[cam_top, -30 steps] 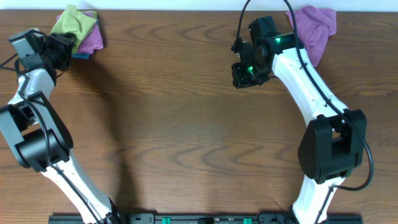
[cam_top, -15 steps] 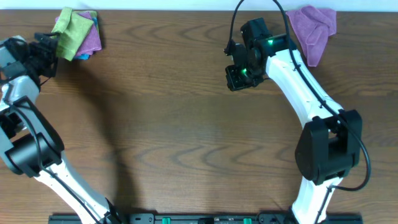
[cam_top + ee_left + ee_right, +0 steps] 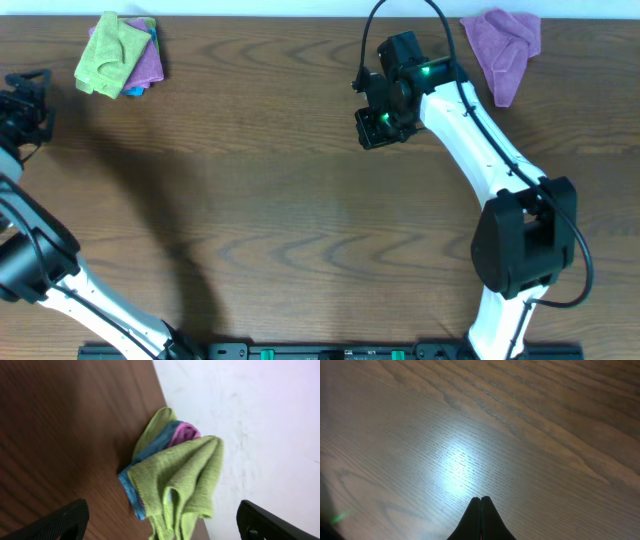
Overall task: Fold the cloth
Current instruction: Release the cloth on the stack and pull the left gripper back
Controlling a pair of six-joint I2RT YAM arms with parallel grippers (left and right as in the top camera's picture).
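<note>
Since the left gripper (image 3: 27,95) stands with its jaws spread wide and nothing between them, the step in hand reads as the letting-go at the end of a fold, not a grasp. It hangs at nine o'clock on the wooden table (image 3: 300,220), at the very edge, apart from the lime-green cloth (image 3: 103,62).

That cloth lies at about ten o'clock, in the far corner, doubled over into a narrow bundle. It rests on a blue cloth (image 3: 145,457) and a purple cloth (image 3: 184,434), whose edges peep out on its three o'clock side. From the left wrist the cloth sits ahead of the dark fingers (image 3: 60,522), touching neither. Its top layer looks rumpled, with one flap sagging toward the near edge, so the fold seems loose rather than crisp.

The right gripper (image 3: 481,502) is clenched tight on nothing, its tips pressed together above bare wood at about one o'clock. It is well apart from the second purple cloth (image 3: 502,48), which sits in the two o'clock corner.

By my judgement the folding is done or nearly so. The next move calls either for drawing both arms clear or, if a neater result is wanted, for the left gripper to pinch that sagging flap without dragging the cloths underneath.
</note>
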